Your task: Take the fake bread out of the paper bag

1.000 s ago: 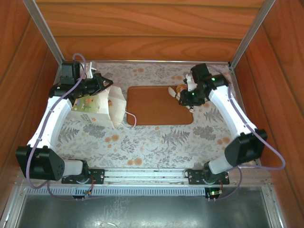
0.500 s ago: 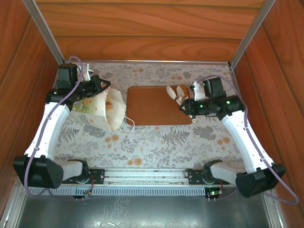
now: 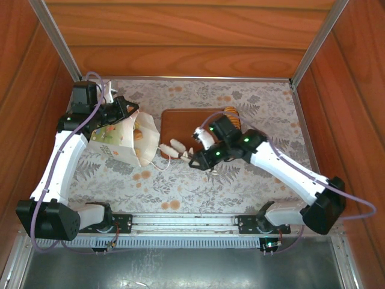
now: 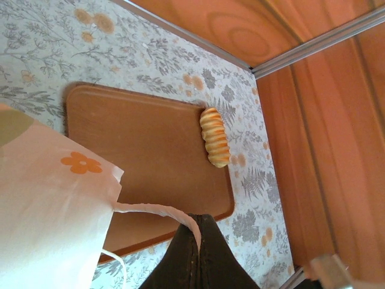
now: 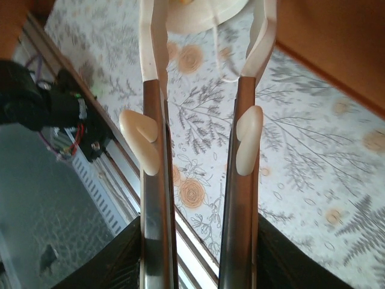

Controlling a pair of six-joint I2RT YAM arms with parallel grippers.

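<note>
Light: bright, warm, even, cast from above | Shadows: soft and faint, laid on the grey floral-printed tablecloth (image 3: 180, 180) | Glare: dull sheen noted on the grey metal sheet (image 3: 180, 265); white paper bag with an orange flower print (image 4: 48, 205) nearly washed out | Focus: bag blurred at close range; ridged golden toy loaf (image 4: 215, 137) rendered sharp | Distortion: aluminium corner posts (image 3: 58, 42) splayed outward in the top view

The paper bag (image 3: 120, 143) is printed white, with an orange flower and a green patch. The tablecloth (image 3: 180, 180) is patterned with grey ferns and orange blooms on white. The board (image 3: 177, 126) is coloured a plain reddish brown, and the ridged loaf (image 4: 215, 137) is banded in golden yellow and orange. The walls (image 3: 180, 36) are grained in warm red-brown wood. The left arm (image 3: 63, 153) and right arm (image 3: 283, 168) are finished in white with black joints. The tongs in the right gripper (image 3: 195, 162) are tipped with cream.
</note>
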